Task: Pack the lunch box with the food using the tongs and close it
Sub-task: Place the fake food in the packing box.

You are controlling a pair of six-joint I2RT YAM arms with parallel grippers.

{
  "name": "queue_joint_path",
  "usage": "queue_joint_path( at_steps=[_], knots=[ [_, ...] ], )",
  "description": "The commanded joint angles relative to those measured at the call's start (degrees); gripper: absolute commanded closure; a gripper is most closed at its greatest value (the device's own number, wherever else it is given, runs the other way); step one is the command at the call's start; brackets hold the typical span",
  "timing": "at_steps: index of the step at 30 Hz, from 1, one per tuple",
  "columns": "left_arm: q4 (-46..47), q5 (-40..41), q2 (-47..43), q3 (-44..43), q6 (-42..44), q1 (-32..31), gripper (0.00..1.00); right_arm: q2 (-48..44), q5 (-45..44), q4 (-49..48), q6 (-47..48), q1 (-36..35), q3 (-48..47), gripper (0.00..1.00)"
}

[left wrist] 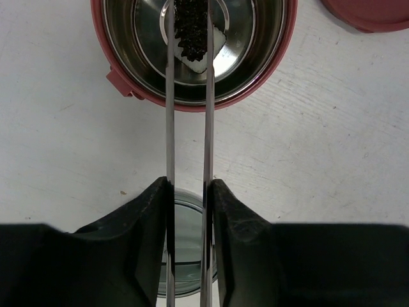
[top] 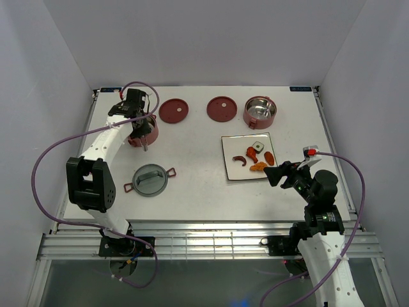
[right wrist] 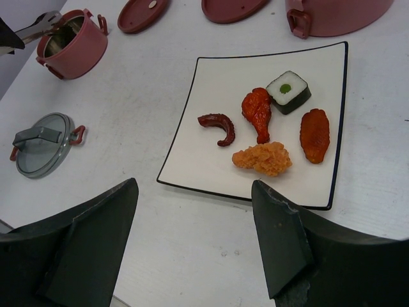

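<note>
Left gripper (left wrist: pixel 189 192) is clamped on the tongs (left wrist: pixel 208 128), its fingers squeezing both arms so they sit nearly parallel. In the left wrist cam the long axis runs dead straight from 6 to 12. The tips are at the 12 end, down inside the left bowl (left wrist: pixel 271 71). There's a dark piece (left wrist: pixel 190 25) with a pale bit between the tips. Honestly can't tell if it's pinched or just lying on the steel floor.

Counts: one pair of tongs and two red bowls, with the second bowl (top: pixel 259 125) over at 1 o'clock on the table. Two disc lids, left lid (top: pixel 174 110) and right lid (top: pixel 222 109), lie flat between the bowls. One grey cover (top: pixel 150 179) sits at 6 o'clock from the left bowl.

The white plate (right wrist: pixel 192 153) at 3 o'clock has five pieces: curved sausage (right wrist: pixel 217 128), drumstick (right wrist: pixel 257 114), roll (right wrist: pixel 288 91), nugget (right wrist: pixel 262 158) and a darker orange piece (right wrist: pixel 314 134).

Right gripper (right wrist: pixel 193 192) is wide open and holding nothing, just off the plate's 5 o'clock corner. From the top cam, the left gripper covers most of the left bowl's mouth.
</note>
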State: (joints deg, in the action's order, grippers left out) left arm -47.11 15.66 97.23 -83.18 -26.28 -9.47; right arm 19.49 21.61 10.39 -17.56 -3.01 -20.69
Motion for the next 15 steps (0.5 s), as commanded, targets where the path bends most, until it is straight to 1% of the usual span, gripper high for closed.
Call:
queue_joint_path(
  at_steps=[1, 3, 7, 15],
  knots=[
    [1.2, -1.3, -1.7, -0.8, 0.6, 0.3, 0.56, -0.3, 0.6, -2.9, 0.4, 0.0, -0.1, 0.23],
    [1.1, -2.1, -1.8, -1.2, 0.7, 0.3, 0.52, -0.3, 0.6, -2.9, 0.4, -0.1, -0.1, 0.23],
    [0.6, -3.2, -3.0, -2.2, 1.2, 0.2, 0.50, -0.2, 0.5, -2.8, 0.4, -0.1, -0.1, 0.23],
    [-0.3, -6.7, -6.3, -6.0, 1.9, -1.1, 0.48, 0.4, -0.4, -2.8, 0.4, -0.1, -0.2, 0.23]
  ],
)
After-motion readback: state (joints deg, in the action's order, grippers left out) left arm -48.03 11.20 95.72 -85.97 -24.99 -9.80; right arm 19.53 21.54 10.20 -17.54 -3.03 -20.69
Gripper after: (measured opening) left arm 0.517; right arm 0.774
